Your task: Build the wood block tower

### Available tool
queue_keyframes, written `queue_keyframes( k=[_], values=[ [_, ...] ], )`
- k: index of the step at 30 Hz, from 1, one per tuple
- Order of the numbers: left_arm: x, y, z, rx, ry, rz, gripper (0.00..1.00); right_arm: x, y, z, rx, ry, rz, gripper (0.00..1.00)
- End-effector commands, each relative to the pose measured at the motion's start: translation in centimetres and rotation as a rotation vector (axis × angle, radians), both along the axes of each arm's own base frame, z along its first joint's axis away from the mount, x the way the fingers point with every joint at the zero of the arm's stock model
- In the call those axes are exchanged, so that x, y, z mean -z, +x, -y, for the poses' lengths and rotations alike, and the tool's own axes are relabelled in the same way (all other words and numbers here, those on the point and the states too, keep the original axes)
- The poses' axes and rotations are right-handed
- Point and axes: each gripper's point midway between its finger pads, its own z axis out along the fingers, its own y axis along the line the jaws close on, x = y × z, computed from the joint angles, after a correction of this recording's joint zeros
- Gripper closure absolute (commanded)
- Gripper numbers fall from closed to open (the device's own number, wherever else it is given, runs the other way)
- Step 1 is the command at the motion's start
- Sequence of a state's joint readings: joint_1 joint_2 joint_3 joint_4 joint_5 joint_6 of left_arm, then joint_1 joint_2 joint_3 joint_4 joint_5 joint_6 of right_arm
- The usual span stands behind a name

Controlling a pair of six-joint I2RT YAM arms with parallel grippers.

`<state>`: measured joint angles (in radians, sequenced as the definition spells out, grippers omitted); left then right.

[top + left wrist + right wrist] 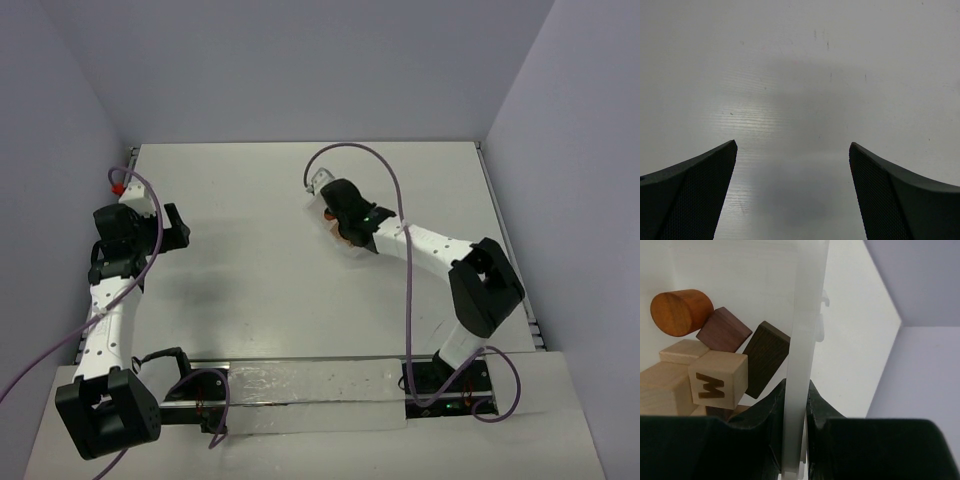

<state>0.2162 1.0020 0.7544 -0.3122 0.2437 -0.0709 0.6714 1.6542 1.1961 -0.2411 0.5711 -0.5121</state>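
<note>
Pinches the upright wall of the clear plastic box [807, 300] in the right hand [796, 390], centre-right of the top view. Small tan and dark-brown wooden blocks [715, 380] heaped inside, left of that wall. Left hand [792, 145] open, far left, well apart.

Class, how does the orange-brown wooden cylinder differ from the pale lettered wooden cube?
The orange-brown wooden cylinder is round and unmarked; the pale lettered wooden cube is flat-faced, bearing a dark letter. The cylinder lies at the pile's edge, the cube on top. Both are wood, inside the clear plastic box.
</note>
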Motion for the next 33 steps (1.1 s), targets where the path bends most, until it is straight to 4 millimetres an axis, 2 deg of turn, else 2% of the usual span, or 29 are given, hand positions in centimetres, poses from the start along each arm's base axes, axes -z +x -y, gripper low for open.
queue_keyframes(
  k=[1, 7, 13, 18, 21, 24, 28, 33],
  values=[
    [-2.1, 0.8, -0.8, -0.03, -0.003, 0.049, 0.01, -4.1, 0.8, -1.9, 0.068, -0.037, 0.291, 1.0],
    [-2.2, 0.8, -0.7, -0.023, -0.008, 0.053, 0.01, -4.7, -0.6, -4.9, 0.022, -0.094, 0.423, 1.0],
    [-2.2, 0.7, -0.8, -0.027, -0.006, 0.051, 0.01, -5.7, -2.2, -6.9, -0.031, -0.223, 0.564, 1.0],
    [-2.2, 0.7, -0.9, -0.031, -0.007, 0.051, 0.01, -4.6, -2.9, -8.3, -0.065, -0.325, 0.575, 1.0],
    [-2.1, 0.7, -1.0, -0.032, -0.006, 0.05, 0.01, -5.2, -3.1, -8.9, -0.066, -0.343, 0.617, 1.0],
    [-2.2, 0.6, -1.1, -0.033, -0.003, 0.054, 0.01, -4.9, -3.2, -9.5, -0.082, -0.401, 0.668, 1.0],
    [-2.3, 0.5, -1.1, -0.031, -0.005, 0.055, 0.01, -5.7, -4.0, -10.0, -0.108, -0.521, 0.777, 1.0],
    [-2.3, 0.5, -1.2, -0.033, -0.008, 0.056, 0.01, -4.5, -4.5, -10.7, -0.133, -0.549, 0.784, 1.0]
  ],
)
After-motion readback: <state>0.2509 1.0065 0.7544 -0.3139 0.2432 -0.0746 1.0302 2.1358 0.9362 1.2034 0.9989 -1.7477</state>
